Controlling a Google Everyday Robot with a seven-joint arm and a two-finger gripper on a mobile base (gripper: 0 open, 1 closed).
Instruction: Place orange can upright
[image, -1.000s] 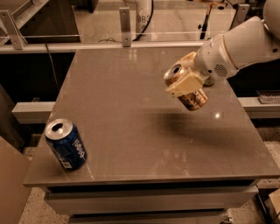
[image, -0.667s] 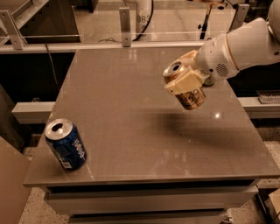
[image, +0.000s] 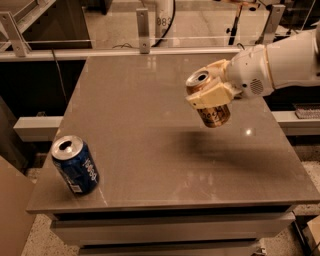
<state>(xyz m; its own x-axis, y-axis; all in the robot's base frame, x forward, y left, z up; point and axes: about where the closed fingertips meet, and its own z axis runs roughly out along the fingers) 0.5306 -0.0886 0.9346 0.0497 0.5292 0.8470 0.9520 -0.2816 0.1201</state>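
Blue can (image: 75, 165) upright at near-left corner of the table (image: 140, 135); farther back, right side, gripper (image: 209, 86) clamped around the orange can (image: 214, 115), held tilted, clear above the surface, so the grasp looks done, with setting down upright and release remaining.

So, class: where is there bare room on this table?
The table is bare across its middle and front right, below the gripper holding the orange can. The front-left corner is taken, by the blue can.
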